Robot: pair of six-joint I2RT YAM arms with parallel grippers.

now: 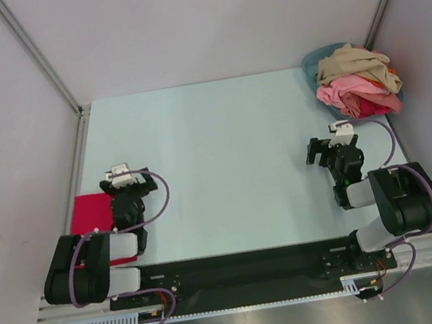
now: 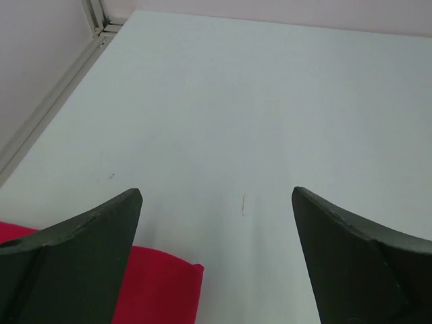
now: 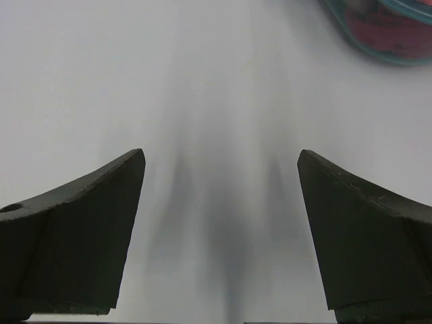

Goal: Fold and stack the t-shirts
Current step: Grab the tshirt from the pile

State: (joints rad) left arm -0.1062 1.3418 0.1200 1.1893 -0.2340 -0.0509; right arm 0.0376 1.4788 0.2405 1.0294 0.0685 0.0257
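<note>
Left pincer [image 2: 217,192], right pincer [image 3: 221,152]: apart, empty. Top view alone: whole shirt heap [image 1: 354,76] in basin [image 1: 309,62], 1 o'clock. Red shirt [image 1: 90,212], 8 o'clock, partly under left arm [image 1: 92,264].

The left arm [image 1: 92,264] is folded close to its base at the near left. Its left tool [image 1: 118,177] points toward the far side, jaws spread wide and holding nothing. At the near right, the right arm [image 1: 399,200] is folded likewise, and the right tool [image 1: 330,142] is also wide apart and empty.
</note>
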